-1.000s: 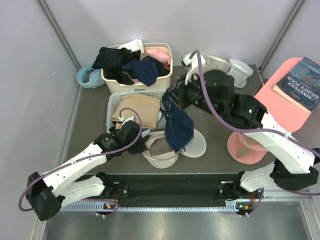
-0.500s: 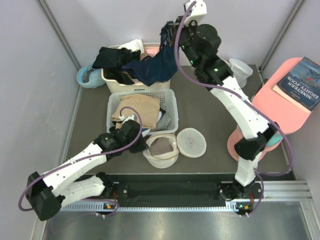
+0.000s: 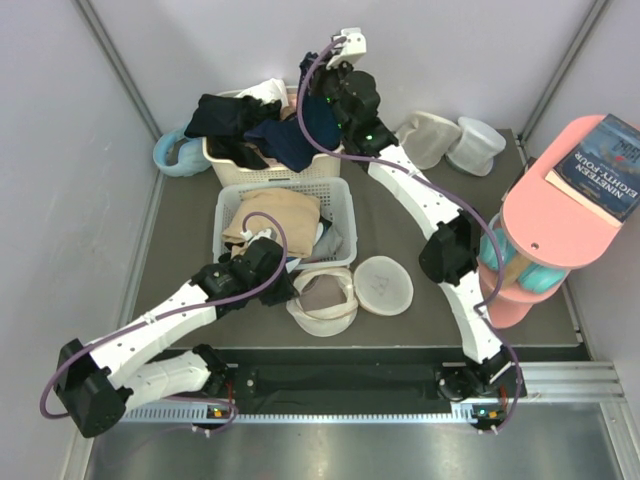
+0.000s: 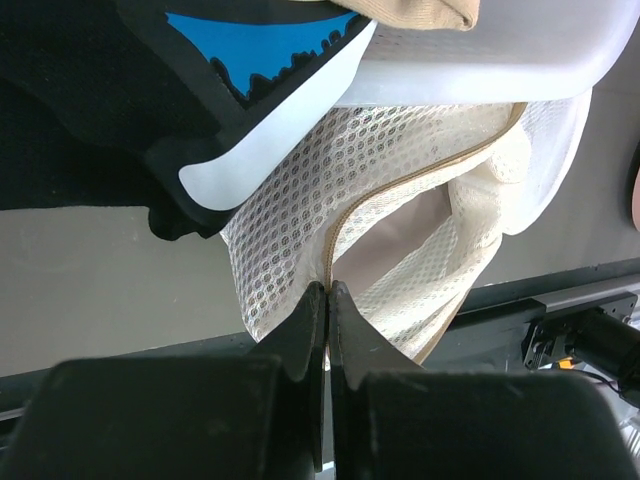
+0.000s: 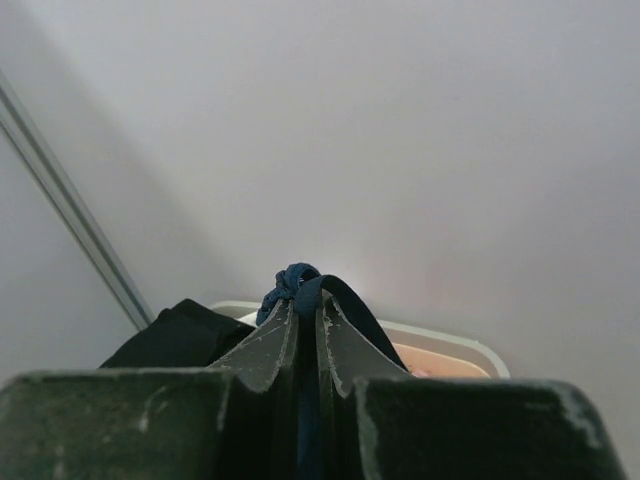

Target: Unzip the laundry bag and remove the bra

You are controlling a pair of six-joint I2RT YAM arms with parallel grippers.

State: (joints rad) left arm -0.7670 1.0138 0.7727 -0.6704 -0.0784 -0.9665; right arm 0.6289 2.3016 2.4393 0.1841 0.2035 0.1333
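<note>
The cream mesh laundry bag (image 3: 322, 318) lies open near the front edge, with its round lid (image 3: 383, 285) flopped to the right. My left gripper (image 3: 285, 284) is shut on the bag's zip rim (image 4: 335, 235); the jaws are pressed together on the mesh edge (image 4: 328, 292). Grey-brown fabric (image 3: 322, 296) shows inside the bag and looks like the bra; its shape is unclear. My right gripper (image 3: 326, 88) reaches far back over the rear basket and is shut on a navy garment (image 3: 312, 125). A strap of that garment loops over the fingertips (image 5: 308, 298).
A cream basket (image 3: 222, 160) of dark clothes stands at the back. In front of it is a white basket (image 3: 342, 196) holding a tan cloth (image 3: 275, 215). Two pale pouches (image 3: 430, 138) sit at the back right. A pink stand (image 3: 545, 205) carries a book (image 3: 600, 155).
The right arm has carried the navy garment from above the open bag back, and now holds it over the rear basket. The left arm has stayed put.
</note>
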